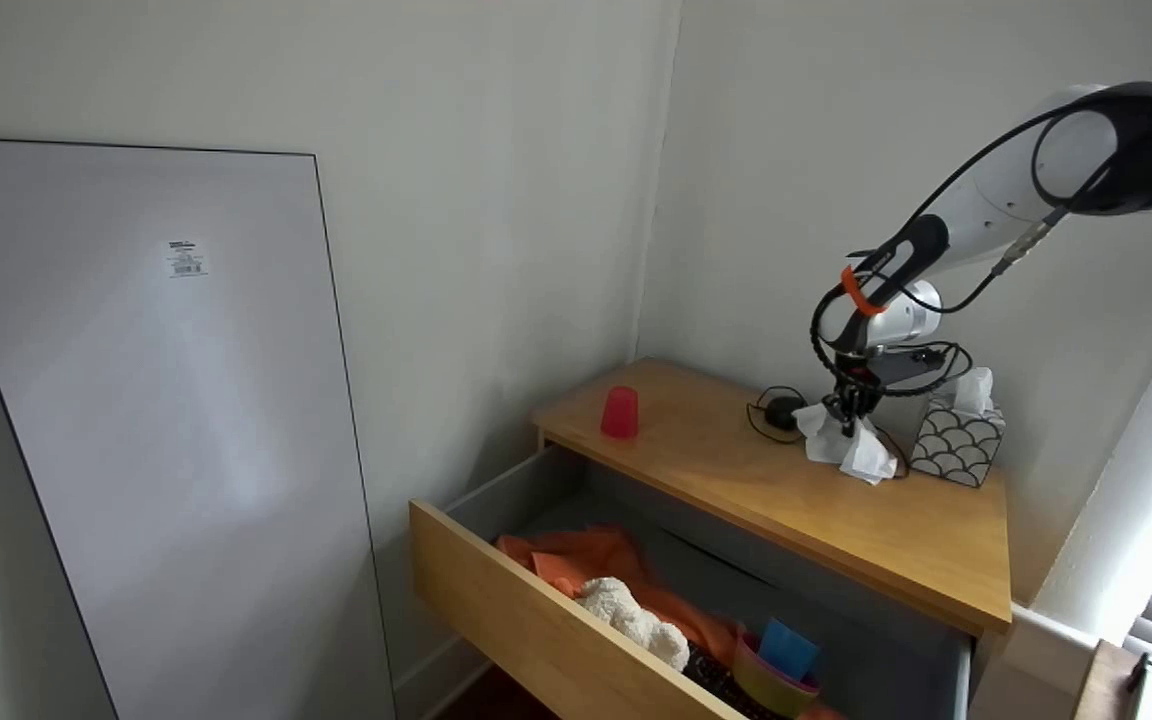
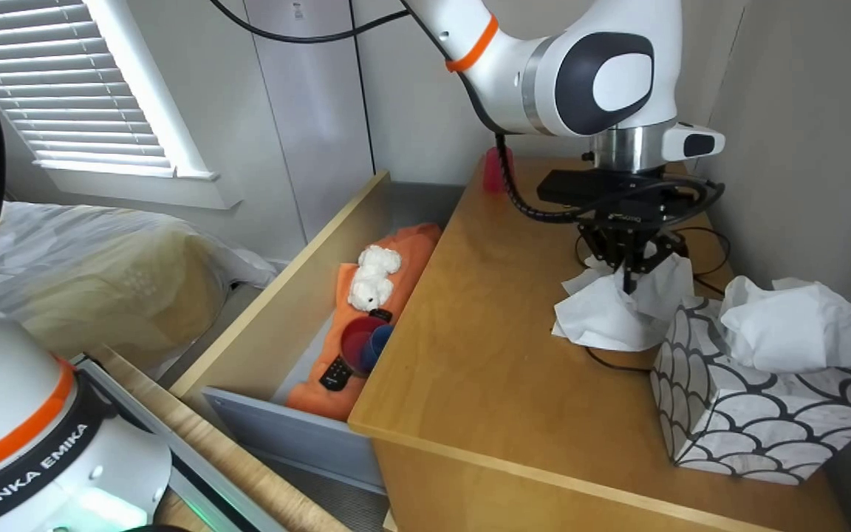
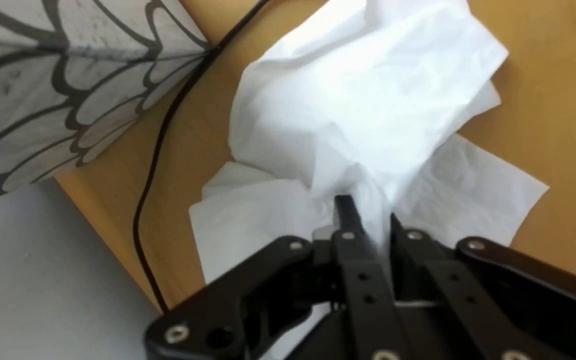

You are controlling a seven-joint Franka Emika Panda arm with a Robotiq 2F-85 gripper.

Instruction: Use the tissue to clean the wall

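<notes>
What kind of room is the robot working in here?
Likely a bedroom: an exterior view shows window blinds, what looks like a bed, and a dresser with its drawer open.

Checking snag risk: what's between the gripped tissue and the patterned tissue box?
A black cable running across the wooden top lies between the gripped tissue and the patterned tissue box in the wrist view.

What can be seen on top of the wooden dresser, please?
A red cup, a small black device, a thin black cable and a patterned tissue box. The fingers pinch a white tissue there; anything beneath it is covered and cannot be seen.
</notes>
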